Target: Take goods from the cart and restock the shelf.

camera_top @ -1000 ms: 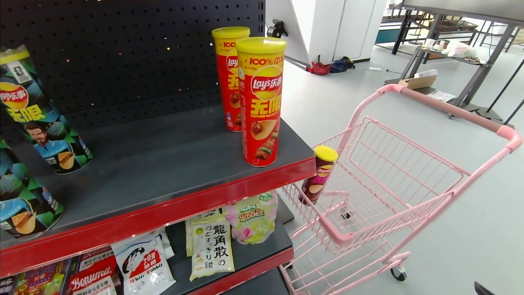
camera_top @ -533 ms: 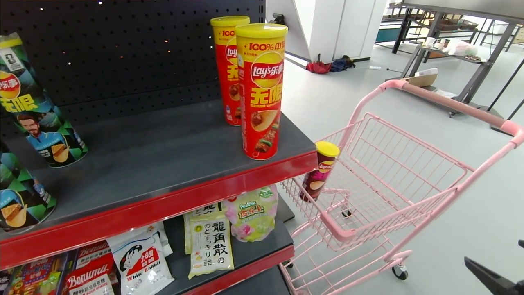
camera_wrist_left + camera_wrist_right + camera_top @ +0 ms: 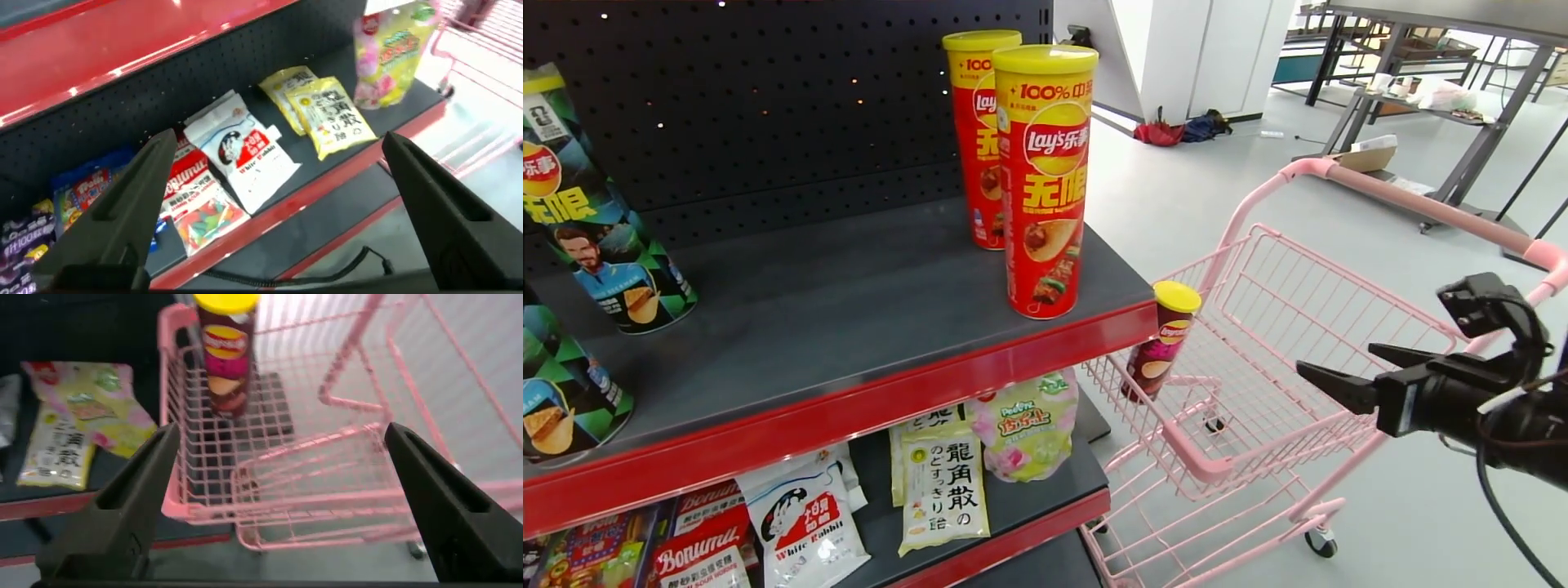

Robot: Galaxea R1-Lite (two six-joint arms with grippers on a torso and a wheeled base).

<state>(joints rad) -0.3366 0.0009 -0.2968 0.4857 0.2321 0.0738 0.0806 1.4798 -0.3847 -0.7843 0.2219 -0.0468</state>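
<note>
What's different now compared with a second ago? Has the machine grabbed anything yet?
The right arm has swung in from the lower right. Its right gripper now sits open by the pink cart, pointing toward the purple chip can. It has taken hold of nothing. The can stands in the cart's corner as before, and the red cans on the shelf have not moved.

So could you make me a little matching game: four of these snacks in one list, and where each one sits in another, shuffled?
Things:
1. purple chip can
2. front red chip can
3. pink-and-green bag
4. rear green-and-blue can

Places:
A. lower shelf
B. upper shelf, left end
C. inside the pink cart
D. upper shelf, right end

Pairs: 1-C, 2-D, 3-A, 4-B.
</note>
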